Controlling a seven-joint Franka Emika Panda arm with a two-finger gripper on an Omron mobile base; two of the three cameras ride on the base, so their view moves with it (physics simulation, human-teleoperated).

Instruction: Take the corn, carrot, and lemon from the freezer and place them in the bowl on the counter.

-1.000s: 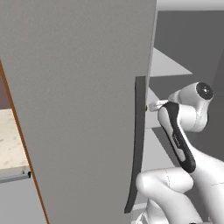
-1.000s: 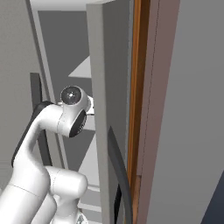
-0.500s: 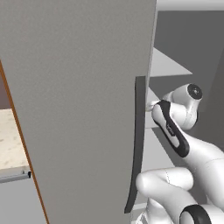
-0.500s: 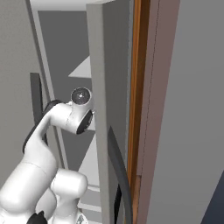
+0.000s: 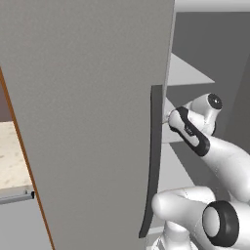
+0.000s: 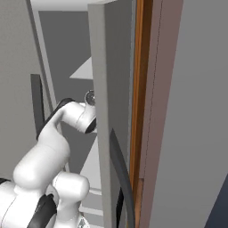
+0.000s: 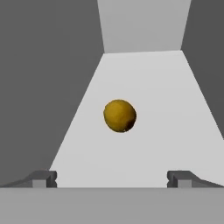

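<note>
In the left base view, the freezer (image 5: 97, 97) is seen with its grey door swung open and the dark vertical handle (image 5: 152, 161) on the door's edge. The arm is reached past that handle into the compartment, level with a white shelf (image 5: 188, 73). A strip of the counter (image 5: 12, 156) is visible at the left edge.

In the right base view, the arm is bent in between the left door and the edge of the other door panel (image 6: 111, 89), which is close beside the wrist. White shelves (image 6: 87, 69) are seen behind it.

In the hand view, the gripper (image 7: 112, 178) is spread wide and nothing is held; its 2 fingertips (image 7: 43, 178) are level with the front of the shelf (image 7: 175, 109). The lemon (image 7: 120, 115) is resting on that shelf straight ahead, centred between the jaws but apart from them. Being round, no long axis is presented. Nothing is seen standing in the way; a straight advance is judged sufficient.
</note>
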